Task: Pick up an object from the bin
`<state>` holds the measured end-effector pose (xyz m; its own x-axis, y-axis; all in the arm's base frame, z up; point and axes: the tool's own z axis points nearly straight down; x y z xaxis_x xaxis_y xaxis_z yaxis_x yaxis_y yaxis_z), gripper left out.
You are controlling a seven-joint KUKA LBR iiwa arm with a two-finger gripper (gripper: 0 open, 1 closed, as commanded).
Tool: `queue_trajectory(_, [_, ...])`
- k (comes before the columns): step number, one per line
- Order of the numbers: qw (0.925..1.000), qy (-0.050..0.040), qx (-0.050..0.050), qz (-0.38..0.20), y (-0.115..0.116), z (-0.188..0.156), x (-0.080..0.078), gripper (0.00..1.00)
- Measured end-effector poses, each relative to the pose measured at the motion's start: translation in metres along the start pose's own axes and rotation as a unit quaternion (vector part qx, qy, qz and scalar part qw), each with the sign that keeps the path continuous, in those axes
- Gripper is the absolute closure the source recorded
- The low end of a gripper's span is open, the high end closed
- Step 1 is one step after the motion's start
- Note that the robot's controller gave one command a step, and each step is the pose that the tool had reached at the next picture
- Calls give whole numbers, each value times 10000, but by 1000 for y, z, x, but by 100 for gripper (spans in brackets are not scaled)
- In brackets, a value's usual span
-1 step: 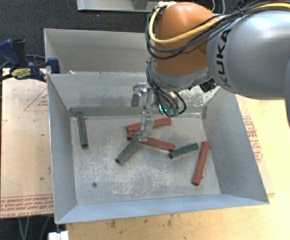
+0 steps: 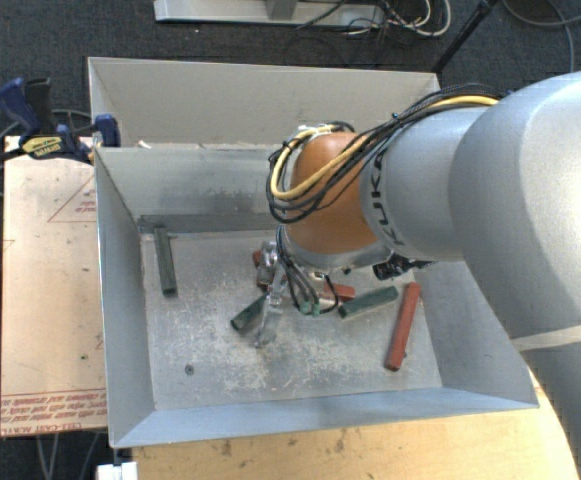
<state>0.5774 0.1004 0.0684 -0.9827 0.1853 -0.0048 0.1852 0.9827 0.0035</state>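
Dark green piece flat on bin floor, near centre, just beside claw. Claw set low, likely to suit floor-level pickup. Clenched or released: cannot tell.

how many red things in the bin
3 showing: a red piece at the claw's left side, a long red stick on the floor at the bin's right, and a short red piece just left of it, beside a dark green bar under the arm. It covers the middle, so more may be hidden.
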Motion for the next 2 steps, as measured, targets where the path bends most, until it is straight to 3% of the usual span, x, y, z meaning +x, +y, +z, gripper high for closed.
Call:
queue_trajectory(1, [10000, -6, -7, 4, 1, -4, -1, 100])
queue_trajectory(2, [10000, -32, -5, -43, 1, -153, -32, 100])
